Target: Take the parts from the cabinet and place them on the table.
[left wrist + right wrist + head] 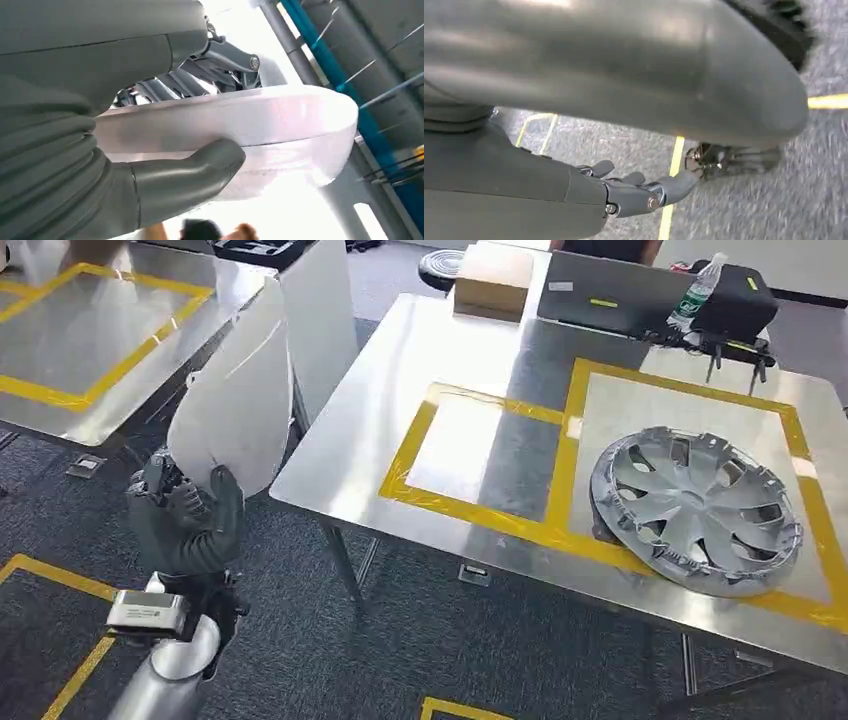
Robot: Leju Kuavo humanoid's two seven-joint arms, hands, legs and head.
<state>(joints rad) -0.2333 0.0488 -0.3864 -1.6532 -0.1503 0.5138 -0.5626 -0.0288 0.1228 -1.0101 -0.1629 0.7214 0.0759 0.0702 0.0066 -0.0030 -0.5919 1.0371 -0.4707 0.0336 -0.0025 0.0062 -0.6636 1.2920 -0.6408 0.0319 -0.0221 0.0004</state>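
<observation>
The table (480,370) stood ahead, steel-topped with yellow-taped squares; a hubcap (697,508) lay in the square by its near right corner, and a box (492,280), a laptop (610,295) and a bottle (697,292) sat along its far edge. The panel (235,395), a white curved part, was off the table entirely, held upright beyond its left edge over the carpet. The left hand (185,520) gripped the panel's lower end, thumb (200,170) pressed on one face and fingers (170,87) behind the other. The right hand (644,192) hung over the floor with its fingers loosely spread, holding nothing. The risk, I judged, was the grip: held only at its lower end, the tall panel could pivot or slip, or strike the table's left edge on the way across.
</observation>
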